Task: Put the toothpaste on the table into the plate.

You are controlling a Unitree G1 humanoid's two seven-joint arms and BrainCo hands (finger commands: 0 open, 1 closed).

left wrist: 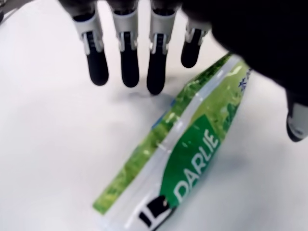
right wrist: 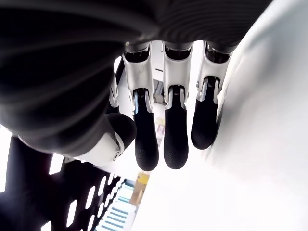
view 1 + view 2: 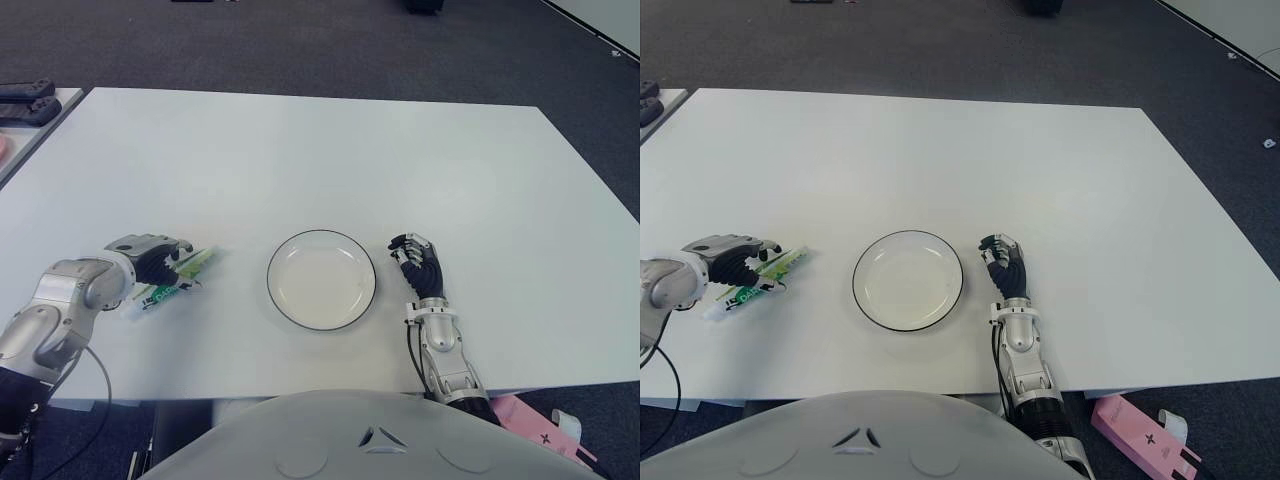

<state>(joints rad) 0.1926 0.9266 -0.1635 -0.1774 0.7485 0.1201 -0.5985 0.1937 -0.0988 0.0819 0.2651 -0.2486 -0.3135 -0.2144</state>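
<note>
The toothpaste tube (image 3: 172, 279) lies flat on the white table (image 3: 320, 160), left of the plate, and its long axis runs on a diagonal: the flat crimped tail points up toward the plate and the far side, the cap end points back toward the robot's left edge of the table. In the left wrist view the green tube (image 1: 192, 154) shows the word DARLIE along its length, label face up. The left hand (image 3: 150, 258) is right over it, its fingers (image 1: 122, 53) spread and reaching down just beyond the far side of the tube, fingertips close to the table, thumb on the near side; the fingers straddle the tube but are not closed on it, and whether any fingertip touches it I cannot tell. The plate (image 3: 290, 310), white with a thin dark rim, sits near the middle of the table's front, well clear of the tube, with nothing in it and bare table between the two. The right hand (image 3: 420, 268) shows just beside the plate on its right, fingers (image 2: 175, 139) loosely curled, holding nothing. At the far left edge, dark controllers (image 3: 25, 100) lie on a neighbouring surface, well apart from all this. A pink box (image 3: 1140, 435) lies on the dark carpet (image 3: 300, 40) below the table's front right corner.
</note>
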